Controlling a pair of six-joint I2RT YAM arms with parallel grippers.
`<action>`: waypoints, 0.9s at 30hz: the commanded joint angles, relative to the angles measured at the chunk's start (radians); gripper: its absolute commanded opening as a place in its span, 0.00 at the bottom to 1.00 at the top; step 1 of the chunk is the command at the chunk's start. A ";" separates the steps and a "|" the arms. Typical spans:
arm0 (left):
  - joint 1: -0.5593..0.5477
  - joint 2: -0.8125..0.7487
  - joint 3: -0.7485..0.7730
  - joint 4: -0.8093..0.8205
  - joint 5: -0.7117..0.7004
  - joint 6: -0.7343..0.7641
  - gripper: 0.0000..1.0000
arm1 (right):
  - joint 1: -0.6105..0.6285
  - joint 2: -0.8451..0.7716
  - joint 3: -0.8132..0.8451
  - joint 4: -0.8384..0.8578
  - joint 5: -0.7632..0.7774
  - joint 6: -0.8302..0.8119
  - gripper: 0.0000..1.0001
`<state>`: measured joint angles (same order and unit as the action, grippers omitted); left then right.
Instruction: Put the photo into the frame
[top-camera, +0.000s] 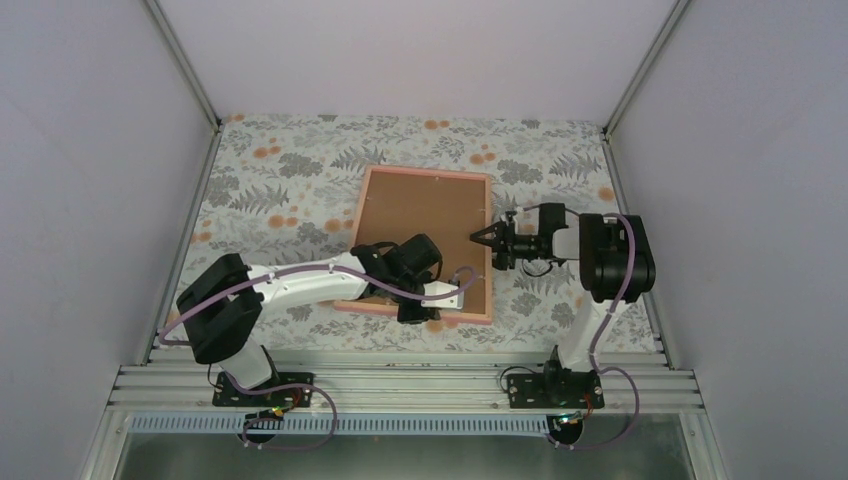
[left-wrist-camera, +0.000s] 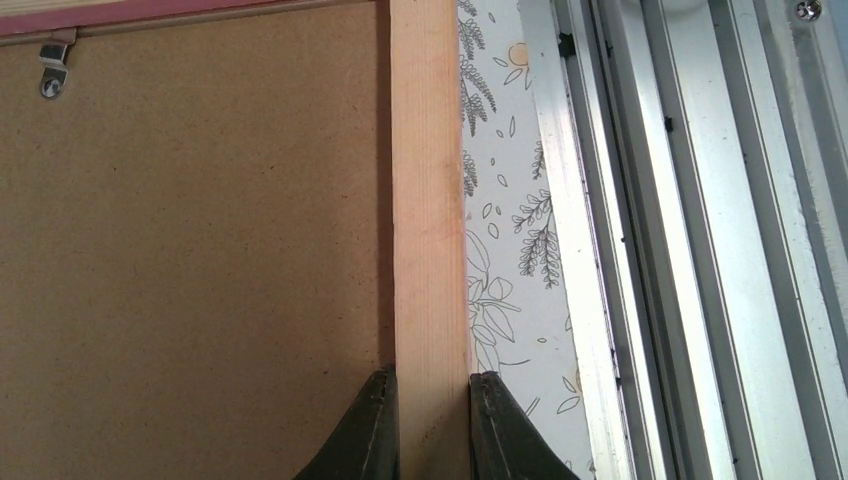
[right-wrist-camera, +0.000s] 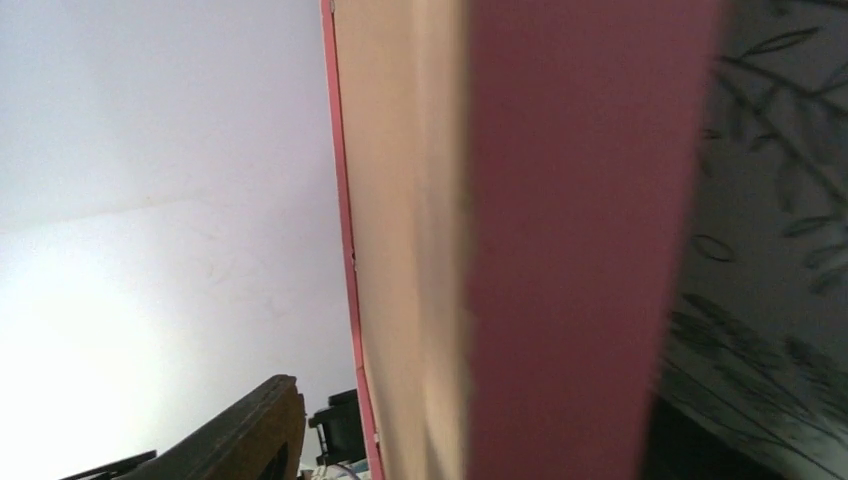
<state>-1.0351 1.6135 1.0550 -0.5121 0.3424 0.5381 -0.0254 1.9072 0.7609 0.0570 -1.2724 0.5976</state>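
Left pincer (left-wrist-camera: 432, 390) clamps the thin pink rectangular frame's (left-wrist-camera: 430, 200) bare-wood rail; right pincer (top-camera: 478, 237) gapes at its smooth edge.

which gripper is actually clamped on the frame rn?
The left gripper: its fingers pinch the near rail of the frame from both sides. The right gripper is at the right rail, jaws apart.

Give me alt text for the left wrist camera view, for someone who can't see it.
The left gripper pinches the frame by its pale wooden rail. Brown backing board fills the picture's left side; floral tablecloth and aluminium rails its right.
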 joint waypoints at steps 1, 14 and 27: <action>-0.010 -0.052 0.042 0.071 0.031 0.039 0.02 | 0.019 0.018 0.027 0.052 -0.069 0.070 0.59; -0.019 -0.089 0.022 0.093 -0.137 0.092 0.03 | 0.015 -0.058 0.043 0.073 -0.098 0.165 0.13; 0.142 -0.149 0.163 -0.046 -0.200 0.076 0.91 | 0.012 -0.211 0.275 -0.129 -0.032 0.017 0.04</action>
<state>-0.9558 1.5173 1.1427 -0.5220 0.1627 0.5972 -0.0078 1.7969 0.9302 -0.0509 -1.2160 0.6537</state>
